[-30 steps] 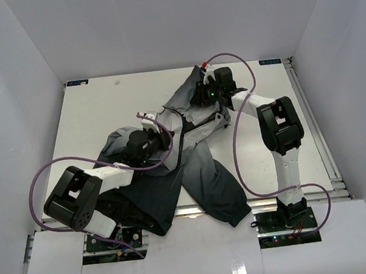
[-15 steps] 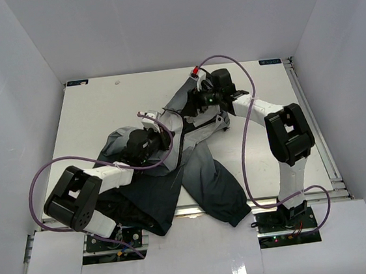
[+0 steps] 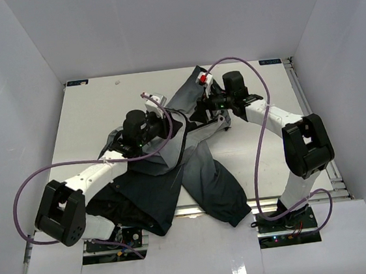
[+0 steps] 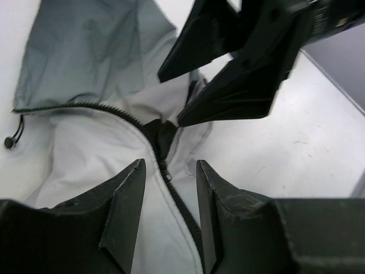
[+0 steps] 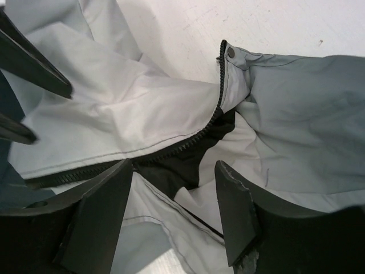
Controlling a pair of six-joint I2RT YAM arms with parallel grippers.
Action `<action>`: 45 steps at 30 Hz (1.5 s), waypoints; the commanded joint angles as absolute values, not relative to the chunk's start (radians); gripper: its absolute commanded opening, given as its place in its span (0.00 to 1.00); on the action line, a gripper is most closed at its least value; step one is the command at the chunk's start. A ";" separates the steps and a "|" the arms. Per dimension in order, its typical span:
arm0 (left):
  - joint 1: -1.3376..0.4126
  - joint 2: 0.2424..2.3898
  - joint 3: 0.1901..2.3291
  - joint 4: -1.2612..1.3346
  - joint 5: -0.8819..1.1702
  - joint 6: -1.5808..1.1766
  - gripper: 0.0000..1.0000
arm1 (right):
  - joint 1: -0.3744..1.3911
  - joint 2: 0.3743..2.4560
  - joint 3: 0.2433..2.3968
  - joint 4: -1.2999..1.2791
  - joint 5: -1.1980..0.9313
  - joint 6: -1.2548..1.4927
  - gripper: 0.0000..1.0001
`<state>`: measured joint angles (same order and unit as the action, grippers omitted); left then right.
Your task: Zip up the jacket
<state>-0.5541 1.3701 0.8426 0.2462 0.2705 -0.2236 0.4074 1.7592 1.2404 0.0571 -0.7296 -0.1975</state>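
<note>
While both pairs of fingers stand parted and grip nothing, the left gripper (image 4: 169,171) and right gripper (image 5: 174,171) face each other closely above the zipper (image 5: 194,140). The jacket (image 3: 200,174) lies crumpled from the desk's far edge to over its near edge. Purple cables (image 3: 230,58) loop beside both arms. White walls (image 3: 158,22) bound three edges.

The left arm (image 3: 89,177) and right arm (image 3: 268,110) have white links, bulky black joints and looping purple cables (image 3: 229,58). The left pincer (image 4: 169,168) and right pincer (image 5: 174,171) have matte black wedge-shaped fingers.
</note>
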 commanded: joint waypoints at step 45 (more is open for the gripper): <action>-0.578 1.489 0.950 -0.062 0.135 -0.153 0.00 | 0.334 1.907 1.247 0.440 -0.643 -0.044 0.08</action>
